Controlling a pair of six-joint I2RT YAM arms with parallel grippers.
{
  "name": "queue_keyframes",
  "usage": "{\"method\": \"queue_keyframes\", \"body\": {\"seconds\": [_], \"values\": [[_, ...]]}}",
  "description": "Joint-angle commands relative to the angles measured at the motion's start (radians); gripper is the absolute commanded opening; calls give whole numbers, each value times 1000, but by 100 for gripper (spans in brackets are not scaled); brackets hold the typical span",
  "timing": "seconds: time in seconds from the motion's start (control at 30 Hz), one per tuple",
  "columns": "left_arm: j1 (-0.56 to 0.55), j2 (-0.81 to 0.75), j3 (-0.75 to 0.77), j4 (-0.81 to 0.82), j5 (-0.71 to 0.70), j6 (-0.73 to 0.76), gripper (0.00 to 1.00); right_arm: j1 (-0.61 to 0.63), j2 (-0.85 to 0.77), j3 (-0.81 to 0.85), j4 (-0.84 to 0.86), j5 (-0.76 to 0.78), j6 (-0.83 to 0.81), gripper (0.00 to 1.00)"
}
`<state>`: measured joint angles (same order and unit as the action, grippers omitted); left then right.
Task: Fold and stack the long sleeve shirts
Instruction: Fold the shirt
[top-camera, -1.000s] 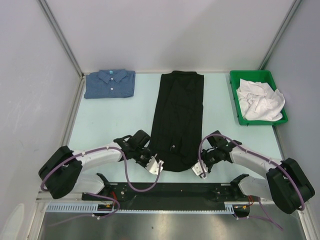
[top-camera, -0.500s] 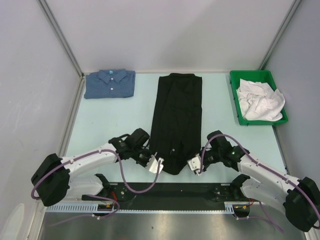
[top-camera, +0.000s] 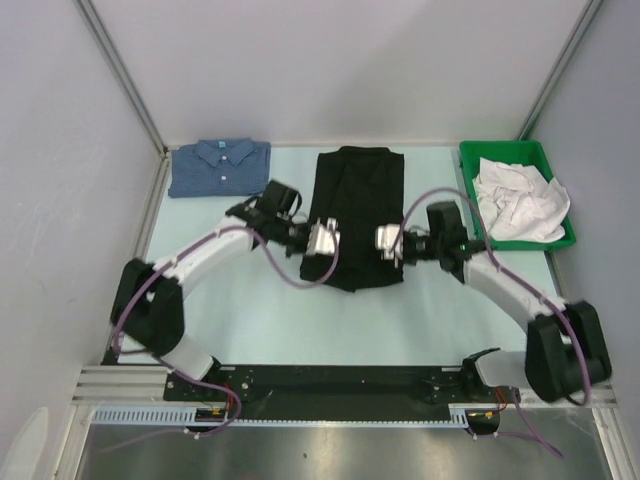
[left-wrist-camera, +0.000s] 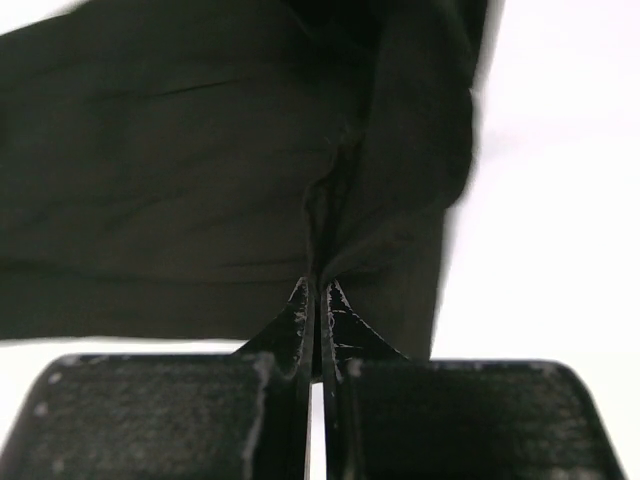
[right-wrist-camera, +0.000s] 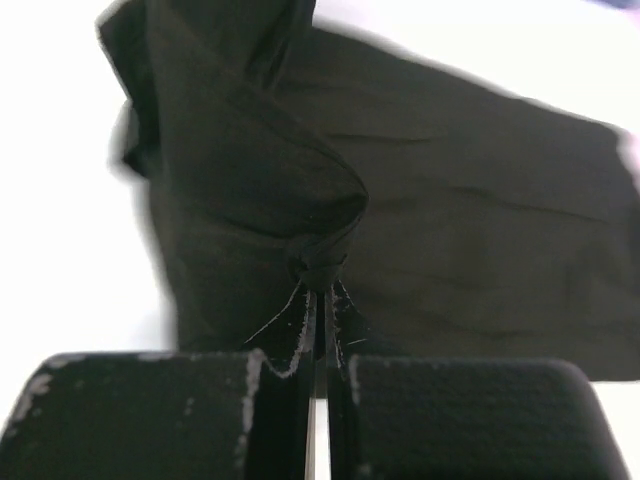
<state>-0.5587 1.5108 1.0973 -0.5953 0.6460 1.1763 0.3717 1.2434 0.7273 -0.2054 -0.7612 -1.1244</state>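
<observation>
Both arms have swung from the near edge toward the middle of the table (top-camera: 230, 290), with the left gripper (top-camera: 322, 240) and right gripper (top-camera: 388, 243) each clenched on a hem corner of the black shirt (top-camera: 355, 190). They are still carrying the hem over, so the long strip is not yet halved, collar at the far edge. That fold looks nearly done, with stacking beside the folded blue denim-like shirt (top-camera: 220, 167) in the far left corner yet to come. The soft matte cloth bunches into creased knots at the fingertips.

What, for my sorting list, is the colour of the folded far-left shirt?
Blue; the folded shirt shows best in the top view.
</observation>
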Motion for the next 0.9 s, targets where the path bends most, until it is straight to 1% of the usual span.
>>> {"method": "queue_keyframes", "body": {"seconds": [0.0,0.03,0.07,0.1,0.13,0.17,0.2,0.23,0.33,0.43,0.53,0.6,0.67,0.7,0.77,0.8,0.87], "values": [[78,243,274,9,-15,-43,0,-92,238,234,196,-59,84,0],[97,287,364,9,-23,-44,0,-106,290,295,196,-66,63,0],[106,328,410,5,-32,-46,0,-120,333,331,198,-73,45,0],[114,413,453,3,-52,-47,0,-141,420,362,198,-81,34,0],[129,452,539,2,-58,-49,0,-149,460,389,198,-85,-6,0],[134,498,580,-1,-66,-53,0,-158,497,441,198,-84,-11,0],[137,531,619,-3,-74,-53,0,-172,569,463,228,-79,-14,0],[141,599,692,-6,-86,-55,0,-178,596,486,225,-78,-41,0],[148,698,803,-26,-101,-53,1,-198,680,541,219,-70,-60,0],[149,753,854,-32,-109,-52,3,-209,723,572,212,-70,-71,0],[151,779,869,-34,-112,-63,7,-211,748,586,202,-59,-74,0],[160,790,871,-12,-115,-85,7,-211,752,587,172,-44,-77,0],[166,802,891,-5,-105,-122,11,-212,740,580,170,-29,-72,0],[167,804,898,-4,-100,-130,15,-214,734,580,161,-27,-66,0],[168,799,908,-5,-83,-141,18,-212,713,575,132,-12,-63,2],[171,795,908,-4,-75,-147,28,-212,700,572,124,-4,-63,11],[175,787,918,-4,-74,-190,38,-208,665,563,115,37,-49,35]]}}
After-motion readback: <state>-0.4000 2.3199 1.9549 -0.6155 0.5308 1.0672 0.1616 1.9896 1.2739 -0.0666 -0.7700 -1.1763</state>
